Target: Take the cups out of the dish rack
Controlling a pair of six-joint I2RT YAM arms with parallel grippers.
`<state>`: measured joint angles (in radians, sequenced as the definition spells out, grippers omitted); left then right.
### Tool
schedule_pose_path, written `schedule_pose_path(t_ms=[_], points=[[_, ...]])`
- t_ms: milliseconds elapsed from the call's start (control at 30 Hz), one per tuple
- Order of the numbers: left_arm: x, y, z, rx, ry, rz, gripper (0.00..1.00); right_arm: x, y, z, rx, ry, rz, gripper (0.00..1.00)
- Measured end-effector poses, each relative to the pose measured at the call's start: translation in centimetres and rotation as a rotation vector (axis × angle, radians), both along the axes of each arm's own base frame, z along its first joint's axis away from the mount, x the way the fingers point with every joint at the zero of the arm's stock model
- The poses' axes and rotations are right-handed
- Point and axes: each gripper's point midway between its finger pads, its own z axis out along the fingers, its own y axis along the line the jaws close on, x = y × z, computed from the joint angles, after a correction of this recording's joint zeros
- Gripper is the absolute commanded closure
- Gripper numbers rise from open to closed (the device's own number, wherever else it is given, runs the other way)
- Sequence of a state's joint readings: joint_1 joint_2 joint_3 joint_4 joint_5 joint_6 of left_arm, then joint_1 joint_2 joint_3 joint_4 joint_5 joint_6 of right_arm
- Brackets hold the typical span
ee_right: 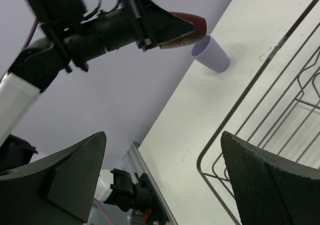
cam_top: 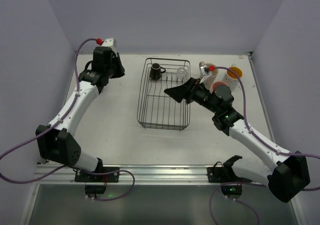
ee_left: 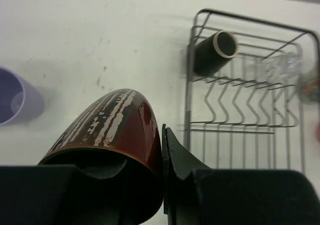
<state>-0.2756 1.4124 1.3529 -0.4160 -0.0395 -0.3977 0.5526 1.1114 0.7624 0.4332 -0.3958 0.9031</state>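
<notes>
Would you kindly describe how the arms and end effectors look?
The left arm and right arm have white links and black joint housings. A purple cable runs along each, with a red marker near the wrist. The left end effector and right end effector are black, with wedge-shaped fingers.

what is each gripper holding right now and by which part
The left gripper holds the brown mug, pinching its wall at the rim, with one finger apparently inside and one outside. The right gripper is open and holds nothing.
</notes>
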Motion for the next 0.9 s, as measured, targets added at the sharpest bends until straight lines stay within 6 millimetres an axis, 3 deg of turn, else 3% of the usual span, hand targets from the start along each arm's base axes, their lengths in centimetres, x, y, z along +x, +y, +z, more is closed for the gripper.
schedule_pose_path(t_ms=[67,167,333,600,900], points=[[1.0,1.5,-3.0,0.07,0.101,0.036,1.0,-0.2,-0.6,-0.1,-0.034,-0.021,-0.023,0.01],[1.6,1.9,-7.2,0.151,0.236,0.031,1.0,-0.4,-1.3,-0.4,-0.082,-0.043,-0.048,0.01],[1.9,2.4,-12.2,0.249,0.389,0.021,1.0,-0.3,-2.0,-1.9,-0.166,-0.052,-0.068,0.01],[3.1,3.3,-16.1,0.338,0.474,0.044,0.99,1.8,-1.8,-5.0,-0.318,-0.016,-0.087,0.01],[4.5,3.4,-20.4,0.388,0.545,0.033,0.89,4.1,-1.2,-7.5,-0.428,0.021,-0.095,0.01]])
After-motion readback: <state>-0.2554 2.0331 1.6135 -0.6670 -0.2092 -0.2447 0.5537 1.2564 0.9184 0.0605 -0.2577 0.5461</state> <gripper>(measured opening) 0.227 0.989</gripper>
